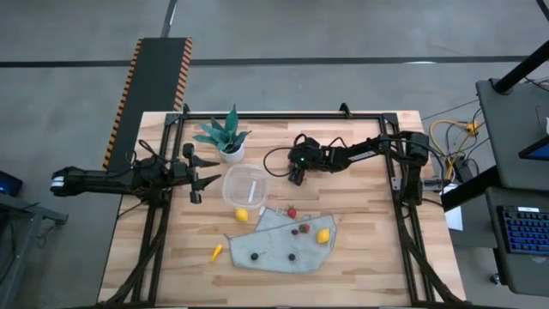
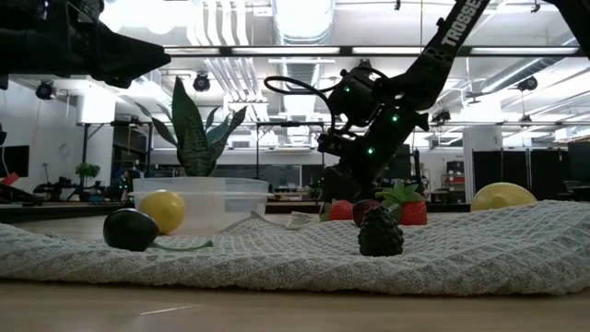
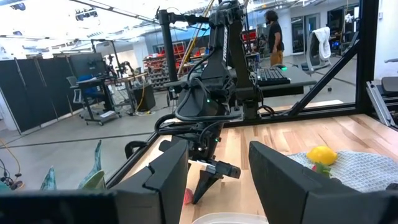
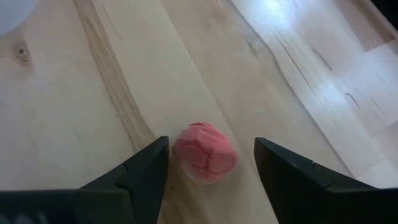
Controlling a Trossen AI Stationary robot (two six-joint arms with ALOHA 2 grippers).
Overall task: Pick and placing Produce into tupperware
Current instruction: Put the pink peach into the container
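Wooden table (image 1: 360, 232) | tupperware (image 1: 244, 187) centre, left gripper (image 1: 196, 176) just beside it, fingers apart, empty | right gripper (image 4: 211, 165) poised over pink-red berry (image 4: 205, 153), open fingers (image 4: 140, 171) either side, not yet gripping.

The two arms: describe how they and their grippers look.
Both arms are dark, jointed and slim. The right arm carries black looping cables, small green lights near the wrist and white lettering on one link. The right gripper and left gripper each have two broad, flat, dark fingers.
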